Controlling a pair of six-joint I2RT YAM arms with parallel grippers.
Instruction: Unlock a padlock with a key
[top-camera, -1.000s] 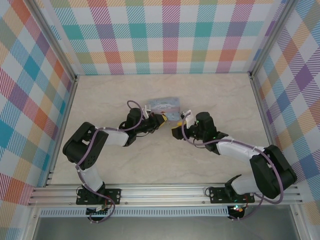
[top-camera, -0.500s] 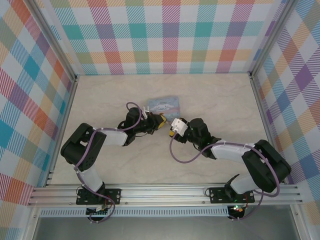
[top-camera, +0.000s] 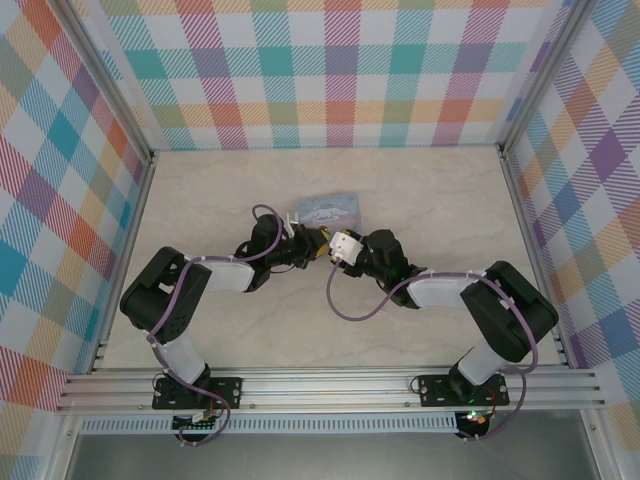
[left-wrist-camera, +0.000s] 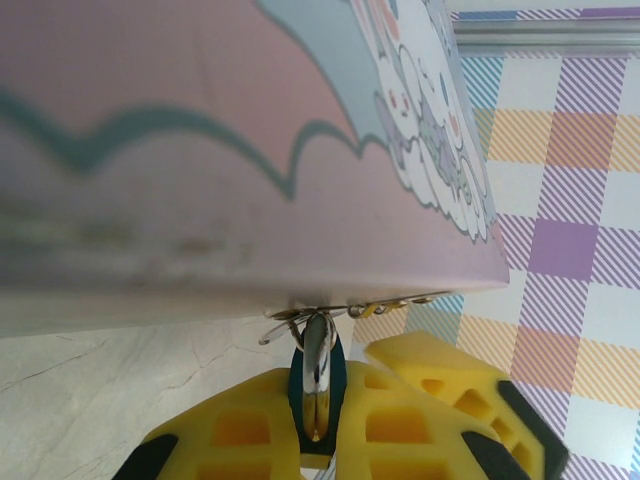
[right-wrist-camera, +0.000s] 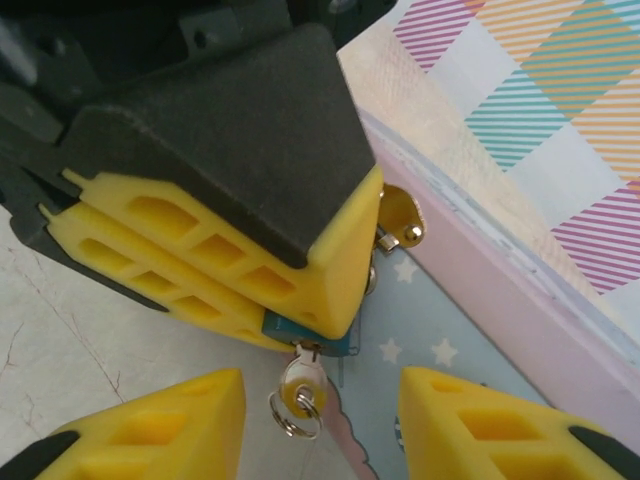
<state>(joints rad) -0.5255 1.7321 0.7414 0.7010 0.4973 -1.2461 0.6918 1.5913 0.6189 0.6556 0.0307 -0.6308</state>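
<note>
While the left gripper was kept clamped on the padlock, just in front of the cartoon-printed tin, the right gripper was brought in across the table. A second earlier it had been seen apart from the left one, off to the lower right. Now the two were seen almost touching in the overhead view, and the right wrist had been rolled over on the way.

From the right wrist, the key was seen hanging out of the padlock's lower end, with a small ring through its head. It was judged to be seated in the keyhole already. The right gripper's fingers were being drawn together from either side of the key, and nothing was touched by them. From the left wrist, the silvery shackle was seen reaching up to the tin's edge; whether it was threaded through a clasp could not be told.

The approach was therefore judged nearly complete. What remained was for the key's head to be pinched and turned, with little room allowed for error on so small a target.
</note>
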